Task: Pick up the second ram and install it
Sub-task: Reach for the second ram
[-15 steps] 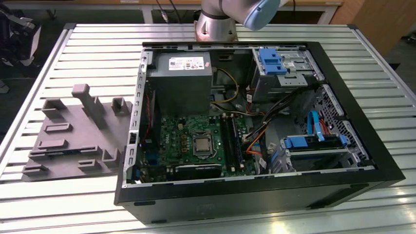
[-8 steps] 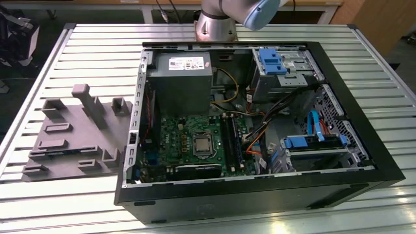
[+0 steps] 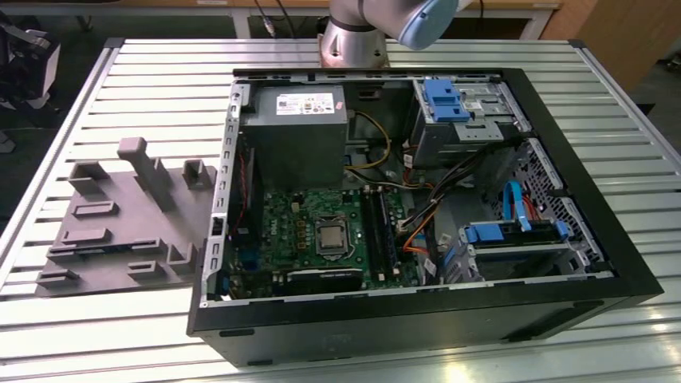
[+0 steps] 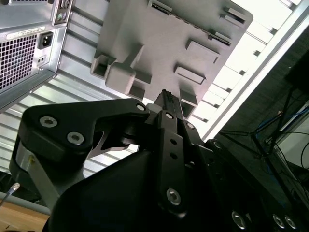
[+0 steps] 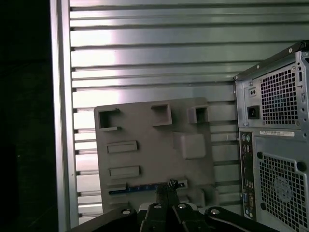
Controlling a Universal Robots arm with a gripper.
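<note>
Your arm [image 3: 356,32] holds the hand [image 5: 169,185] high above the grey block [image 5: 154,145], pointing down at it, fingers [image 5: 164,195] pressed together on nothing. The computer case [image 5: 275,145] stands just beside the block; bare slatted surface [image 5: 145,63] lies open on its other sides. The second ram [image 5: 133,189] stands on its long edge in a slot near the block's edge, one stretch hidden behind your fingertips.

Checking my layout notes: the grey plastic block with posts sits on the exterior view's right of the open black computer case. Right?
No, the side is wrong: the exterior view shows the grey plastic block with posts on the exterior view's left of the open black computer case.
</note>
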